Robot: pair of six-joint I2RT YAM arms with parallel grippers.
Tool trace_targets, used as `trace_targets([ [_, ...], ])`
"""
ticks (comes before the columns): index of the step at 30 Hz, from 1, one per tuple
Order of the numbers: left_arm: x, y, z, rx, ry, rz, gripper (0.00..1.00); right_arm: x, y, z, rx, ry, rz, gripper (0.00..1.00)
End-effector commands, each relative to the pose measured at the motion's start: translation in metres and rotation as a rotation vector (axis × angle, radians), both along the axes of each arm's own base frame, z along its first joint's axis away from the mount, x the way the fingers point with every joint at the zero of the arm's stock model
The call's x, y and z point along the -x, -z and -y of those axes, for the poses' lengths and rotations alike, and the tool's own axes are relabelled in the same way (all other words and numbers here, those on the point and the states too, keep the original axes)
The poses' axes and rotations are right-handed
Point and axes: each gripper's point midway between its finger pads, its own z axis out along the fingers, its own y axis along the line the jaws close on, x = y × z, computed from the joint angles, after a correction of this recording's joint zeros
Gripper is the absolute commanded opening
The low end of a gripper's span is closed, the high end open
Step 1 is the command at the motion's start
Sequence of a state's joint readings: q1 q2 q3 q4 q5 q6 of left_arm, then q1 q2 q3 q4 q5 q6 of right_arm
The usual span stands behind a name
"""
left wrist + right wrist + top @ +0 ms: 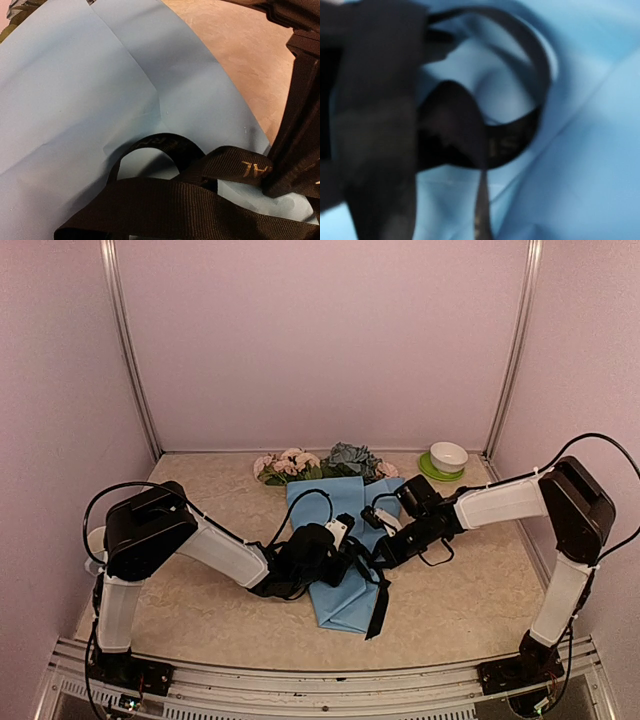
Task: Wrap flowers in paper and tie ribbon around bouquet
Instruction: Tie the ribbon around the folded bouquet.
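Top external view: paper [335, 595] lies mid-table, flowers [300, 465] at its 12 o'clock end; ribbon [380, 608] loops across it; left gripper [350, 545] and right gripper [385, 550] meet there; cannot tell either's grip.

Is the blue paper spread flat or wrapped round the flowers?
Wrapped: the paper forms a narrow bundle, flowers poking out its far end, ribbon looped across.

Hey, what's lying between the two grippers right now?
The black ribbon, looped on top of the light blue paper, lies between the left gripper and the right gripper; the top view shows it.
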State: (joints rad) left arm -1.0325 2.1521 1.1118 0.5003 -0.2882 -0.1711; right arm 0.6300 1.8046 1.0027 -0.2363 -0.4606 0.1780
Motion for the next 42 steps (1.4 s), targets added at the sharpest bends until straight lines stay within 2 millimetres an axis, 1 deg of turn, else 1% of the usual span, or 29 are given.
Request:
trace_targets([
  [1,0.0,0.019,-0.007,-0.042,0.004,-0.026,0.46,-0.007,-0.013,-0.004,-0.003,0.008,0.044,0.0],
  [3,0.0,0.018,-0.007,-0.044,0.003,-0.024,0.46,-0.015,-0.02,0.001,0.021,0.04,0.072,0.0],
  [7,0.001,0.021,-0.009,-0.048,0.001,-0.028,0.46,-0.039,-0.034,0.013,0.099,0.128,0.16,0.0],
  [9,0.001,0.022,-0.01,-0.051,0.0,-0.029,0.46,-0.044,-0.043,0.014,0.106,0.136,0.181,0.0],
  [12,0.001,0.021,-0.01,-0.047,-0.002,-0.027,0.46,-0.047,-0.052,0.012,0.1,0.133,0.195,0.0],
  [15,0.002,0.021,-0.01,-0.047,0.0,-0.028,0.46,-0.049,-0.053,0.014,0.111,0.137,0.202,0.0],
  [18,0.002,0.019,-0.009,-0.046,0.004,-0.026,0.46,-0.057,-0.059,0.021,0.144,0.174,0.234,0.0],
  [20,0.002,0.019,-0.009,-0.046,0.007,-0.025,0.46,-0.068,-0.067,0.033,0.17,0.232,0.265,0.0],
  [23,0.003,0.019,-0.009,-0.048,0.008,-0.025,0.46,-0.086,-0.083,0.061,0.185,0.354,0.304,0.0],
  [25,0.003,0.019,-0.01,-0.05,0.009,-0.026,0.46,-0.093,-0.093,0.075,0.181,0.402,0.325,0.0],
  [26,0.004,0.02,-0.01,-0.05,0.01,-0.026,0.46,-0.093,-0.097,0.077,0.172,0.403,0.329,0.0],
  [28,0.004,0.019,-0.01,-0.048,0.013,-0.026,0.46,-0.089,-0.1,0.074,0.149,0.376,0.317,0.0],
  [30,0.005,0.02,-0.01,-0.051,0.015,-0.027,0.46,-0.083,-0.098,0.072,0.141,0.356,0.287,0.0],
  [31,0.005,0.021,-0.011,-0.053,0.014,-0.027,0.46,-0.082,-0.097,0.073,0.15,0.36,0.279,0.0],
  [34,0.006,0.02,-0.012,-0.052,0.017,-0.026,0.46,-0.083,-0.095,0.086,0.205,0.398,0.291,0.0],
  [35,0.006,0.017,-0.012,-0.047,0.018,-0.024,0.46,-0.083,-0.091,0.089,0.223,0.4,0.288,0.0],
  [37,0.006,0.011,-0.01,-0.04,0.023,-0.018,0.46,-0.077,-0.074,0.089,0.243,0.387,0.245,0.0],
  [40,0.007,-0.002,-0.005,-0.046,0.048,-0.005,0.52,-0.066,-0.047,0.078,0.217,0.336,0.162,0.0],
  [42,0.01,-0.01,0.0,-0.074,0.077,0.006,0.56,-0.064,-0.035,0.078,0.228,0.334,0.143,0.0],
])
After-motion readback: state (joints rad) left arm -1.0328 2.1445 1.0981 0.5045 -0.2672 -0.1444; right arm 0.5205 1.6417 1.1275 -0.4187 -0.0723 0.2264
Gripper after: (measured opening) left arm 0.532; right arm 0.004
